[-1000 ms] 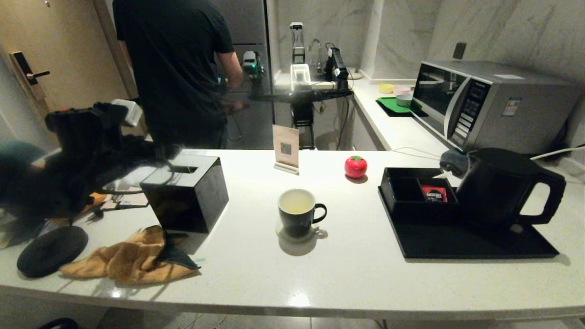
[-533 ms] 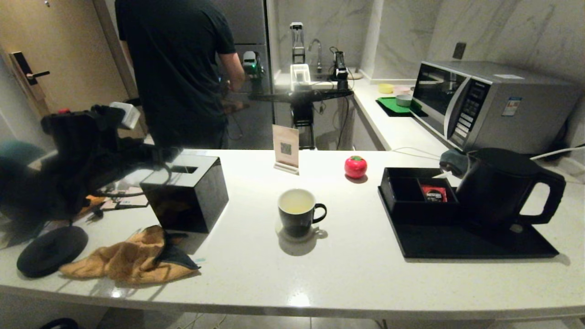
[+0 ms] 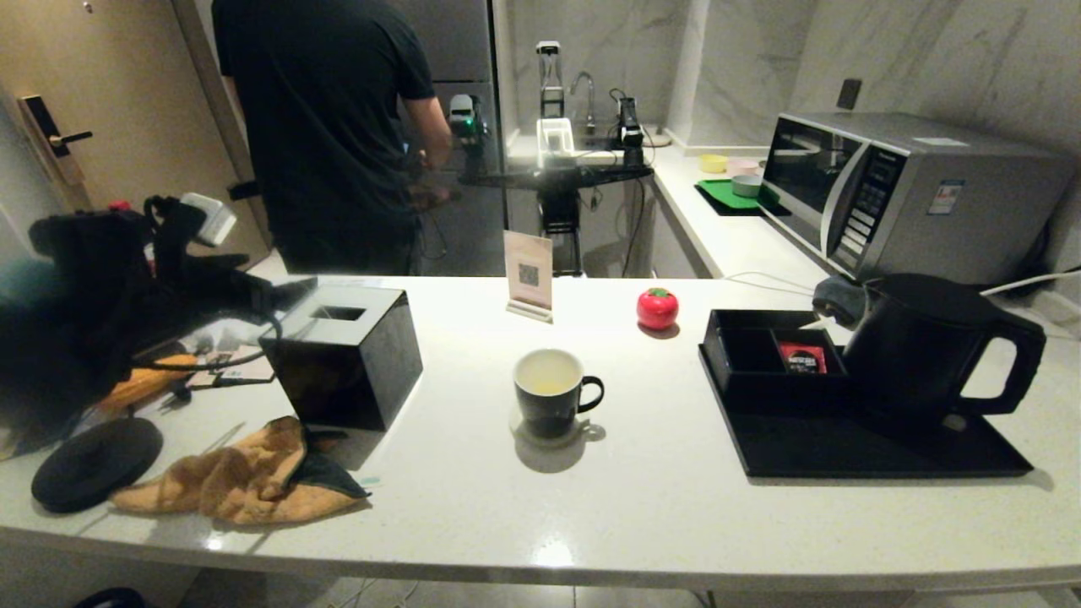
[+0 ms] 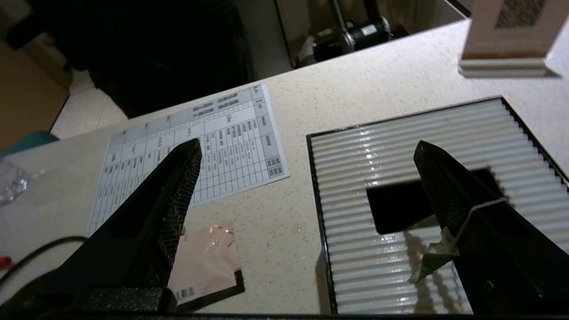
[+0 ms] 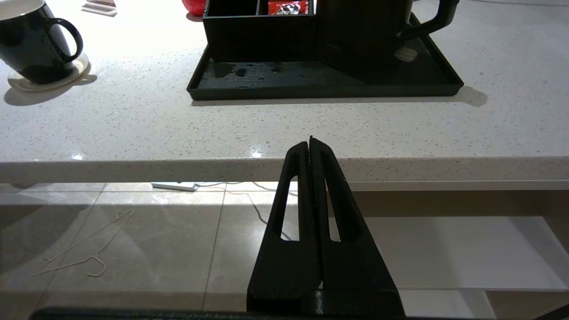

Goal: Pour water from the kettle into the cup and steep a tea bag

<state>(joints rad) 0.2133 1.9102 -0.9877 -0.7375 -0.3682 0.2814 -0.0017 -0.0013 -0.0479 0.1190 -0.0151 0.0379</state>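
Observation:
The black cup stands mid-counter on a coaster with pale yellowish water in it; no tea bag shows there. The black kettle sits upright on the black tray to the right. My left gripper hangs open at the far left, above the near-left edge of the tissue box. A small pale green-white scrap clings to one finger; I cannot tell whether it is the tea bag. My right gripper is shut and empty, low before the counter's front edge.
Black tissue box, orange cloth and a black round disc crowd the left. A card stand, a red tomato-shaped item and a red sachet in the tray's holder lie behind. Microwave and a person stand beyond.
My left arm has moved only slightly. Cup, kettle and right gripper have stayed put.

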